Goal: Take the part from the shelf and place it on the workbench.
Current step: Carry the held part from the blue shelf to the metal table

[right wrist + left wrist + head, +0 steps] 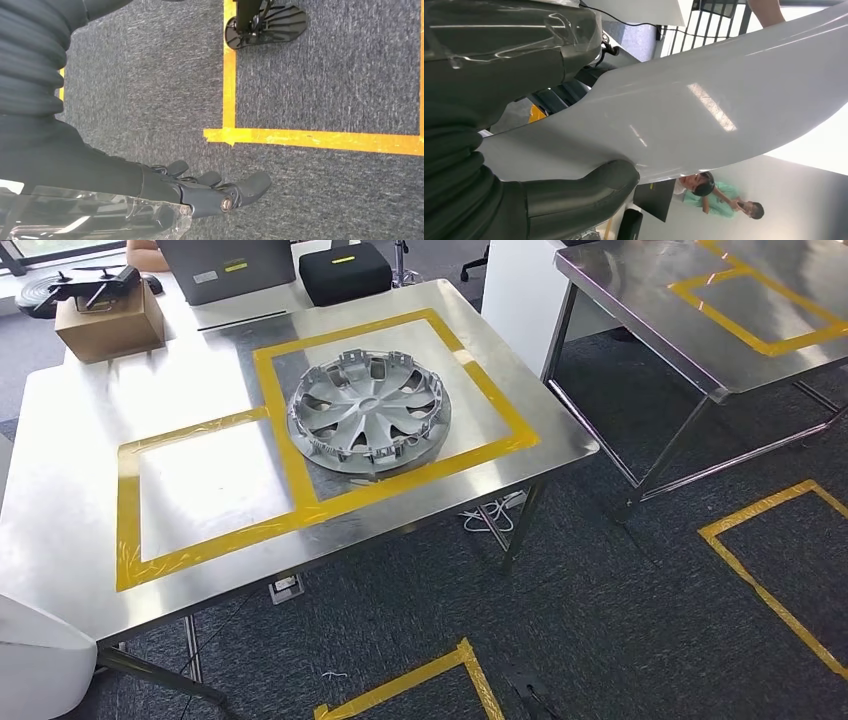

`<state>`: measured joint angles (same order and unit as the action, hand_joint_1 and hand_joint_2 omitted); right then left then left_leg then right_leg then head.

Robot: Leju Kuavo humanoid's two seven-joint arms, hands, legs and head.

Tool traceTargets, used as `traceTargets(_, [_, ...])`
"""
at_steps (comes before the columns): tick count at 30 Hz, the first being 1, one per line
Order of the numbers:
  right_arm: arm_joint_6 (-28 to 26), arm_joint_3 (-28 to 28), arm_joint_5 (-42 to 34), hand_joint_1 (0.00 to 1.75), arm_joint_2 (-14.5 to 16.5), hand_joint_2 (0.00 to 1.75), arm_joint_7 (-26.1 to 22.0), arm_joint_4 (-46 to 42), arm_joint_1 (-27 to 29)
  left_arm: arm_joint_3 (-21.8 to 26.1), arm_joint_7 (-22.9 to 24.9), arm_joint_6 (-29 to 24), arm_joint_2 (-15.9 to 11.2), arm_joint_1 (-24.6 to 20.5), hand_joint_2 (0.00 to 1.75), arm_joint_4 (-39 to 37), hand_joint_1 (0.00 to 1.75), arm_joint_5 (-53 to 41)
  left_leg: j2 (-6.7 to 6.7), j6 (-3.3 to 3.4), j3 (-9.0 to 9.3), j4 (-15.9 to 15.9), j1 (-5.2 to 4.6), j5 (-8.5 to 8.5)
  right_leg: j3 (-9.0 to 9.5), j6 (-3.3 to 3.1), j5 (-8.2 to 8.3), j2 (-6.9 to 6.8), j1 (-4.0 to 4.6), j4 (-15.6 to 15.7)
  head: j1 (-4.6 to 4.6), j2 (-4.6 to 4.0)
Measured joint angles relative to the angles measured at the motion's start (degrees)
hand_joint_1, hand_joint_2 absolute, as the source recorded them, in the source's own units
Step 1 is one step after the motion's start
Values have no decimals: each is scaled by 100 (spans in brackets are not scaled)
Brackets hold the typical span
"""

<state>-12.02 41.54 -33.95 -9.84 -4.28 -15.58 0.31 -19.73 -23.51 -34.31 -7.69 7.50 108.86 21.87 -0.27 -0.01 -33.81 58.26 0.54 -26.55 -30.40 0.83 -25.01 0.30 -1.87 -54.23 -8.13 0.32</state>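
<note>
A: Head view, item one: a silver-grey plastic wheel cover [369,412], spoked, lies flat inside the right-hand yellow-taped square [400,410] on the near stainless-steel workbench [70,530]. The left taped square [200,490] beside it is vacant. A second steel table [640,310] is noted well apart to the right.

B: And the part being carried?

A: A large glossy white curved panel [704,105] is gripped by the left hand [524,125], thumb [589,190] pressed against one face, darker fingers on the other. Its lower corner is seen at the head view's bottom left.

B: Right hand?

A: The right hand [210,190] hangs over grey carpet [325,75] marked with yellow floor tape [310,138], fingers loosely extended, nothing held.

B: Progress?

A: Retrieval from the shelf is judged done; the panel is not yet set on the workbench. Placement remains, presumably in the vacant square.
</note>
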Motion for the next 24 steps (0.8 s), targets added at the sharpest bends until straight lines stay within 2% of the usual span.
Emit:
traceTargets(2, [-4, 15, 8, 0, -4, 175, 31, 0, 0, 16, -5, -13, 10, 35, 175, 44, 175, -5, 3, -48, -358, 794, 13, -402, -3, -35, 5, -4, 5, 3, 1, 1])
traceTargets(3, [-10, 22, 11, 0, -6, 175, 39, 0, 0, 29, -4, -18, 17, 57, 175, 52, 175, -5, 5, -62, -528, 1163, 16, -537, -5, -38, 4, -5, 8, 3, 1, 1])
traceTargets(4, [-15, 29, 15, 0, -7, 175, 43, 0, -1, 45, -2, -22, 25, 76, 175, 53, 175, -4, 7, -68, -619, 1362, 19, -570, -4, -38, 2, -6, 10, 0, 2, 1])
traceTargets(5, [-20, 33, 16, 0, -7, 175, 42, 0, -3, 62, 1, -26, 31, 88, 175, 55, 175, -4, 9, -65, -596, 1324, 20, -488, 3, -38, 1, -4, 11, -1, 2, 1])
traceTargets(6, [-22, 36, 17, 0, -5, 175, 41, 0, -6, 80, 3, -30, 36, 94, 175, 60, 175, -3, 12, -55, -453, 1047, 22, -310, 15, -39, -2, -2, 11, -2, 2, 1])
traceTargets(7, [-22, 39, 21, 0, -4, 175, 39, -1, -10, 93, 5, -33, 40, 95, 175, 69, 175, -4, 14, -36, -230, 622, 22, -100, 29, -36, -5, 1, 11, -2, 1, 0])
traceTargets(9, [-27, 46, 42, 0, 0, 175, 34, -5, -22, 114, 9, -54, 48, 94, 175, 90, 175, -29, 11, 12, 155, -119, 5, 136, 36, -13, -18, 7, 41, -8, 0, 1])
traceTargets(10, [-33, 52, 56, 0, 1, 175, 35, -8, -29, 131, 20, -74, 51, 101, 175, 96, 175, -75, 7, 37, 234, -285, -7, 154, 27, 8, -21, 8, 54, -11, -1, 1])
traceTargets(13, [-71, 79, 95, 0, -14, 175, 104, -15, -48, 287, 218, -126, 56, 129, 175, 95, 175, -610, -2, 143, 251, -347, -21, 159, -4, 95, -27, 6, 49, -23, -3, 1])
traceTargets(14, [-83, 89, 105, 0, -23, 175, 147, -16, -55, 371, 355, -133, 57, 108, 175, 81, 175, -947, 0, 188, 262, -367, -15, 182, -55, 102, -88, 3, 43, -122, -4, 0])
traceTargets(15, [-92, 99, 114, 0, -33, 175, 192, -17, -66, 464, 516, -140, 58, 62, 175, 50, 175, -1327, 3, 228, 270, -386, -8, 208, -161, 89, -204, 0, 40, -341, -5, 0])
traceTargets(16, [-98, 108, 118, 0, -41, 175, 229, -16, -78, 567, 688, -144, 57, -2, 175, -4, 175, -1733, 7, 256, 264, -395, -7, 226, -331, 58, -368, -2, 39, -693, -6, 0])
traceTargets(18, [-104, 121, 119, 0, -48, 175, 281, -14, -100, 817, 1079, -151, 56, -156, 175, -185, 175, -2716, 6, 286, 230, -386, -30, 244, -737, 18, -686, -3, 45, -1536, -6, 0])
traceTargets(19, [-103, 122, 119, 0, -46, 175, 296, -12, -105, 958, 1293, -151, 56, -230, 175, -293, 175, -3249, 6, 291, 218, -380, -43, 247, -859, 29, -753, -4, 46, -1790, -6, 0])
traceTargets(20, [-101, 123, 118, 0, -44, 175, 306, -10, -107, 1100, 1484, -152, 56, -296, 175, -397, 175, -3726, 6, 293, 211, -371, -53, 249, -865, 60, -728, -4, 47, -1809, -7, 0])
traceTargets(21, [-99, 124, 117, 0, -43, 175, 312, -9, -107, 1235, 1633, -152, 54, -352, 175, -486, 175, -4081, 5, 291, 211, -363, -61, 248, -745, 101, -618, -5, 47, -1575, -6, 1])
traceTargets(22, [-97, 125, 117, 0, -43, 175, 315, -8, -108, 1354, 1726, -153, 52, -397, 175, -554, 175, -4290, 5, 287, 214, -356, -66, 246, -527, 137, -459, -6, 49, -1150, -7, 1])
traceTargets(23, [-96, 125, 116, 0, -46, 175, 316, -7, -111, 1453, 1774, -154, 50, -433, 175, -609, 175, -4395, 4, 274, 215, -347, -81, 243, -301, 148, -307, -6, 61, -694, -5, 0])
traceTargets(24, [-96, 125, 116, 0, -49, 175, 317, -5, -112, 1532, 1800, -154, 46, -462, 175, -653, 175, -4442, 2, 254, 213, -338, -92, 240, -127, 130, -189, -7, 72, -343, -5, 0])
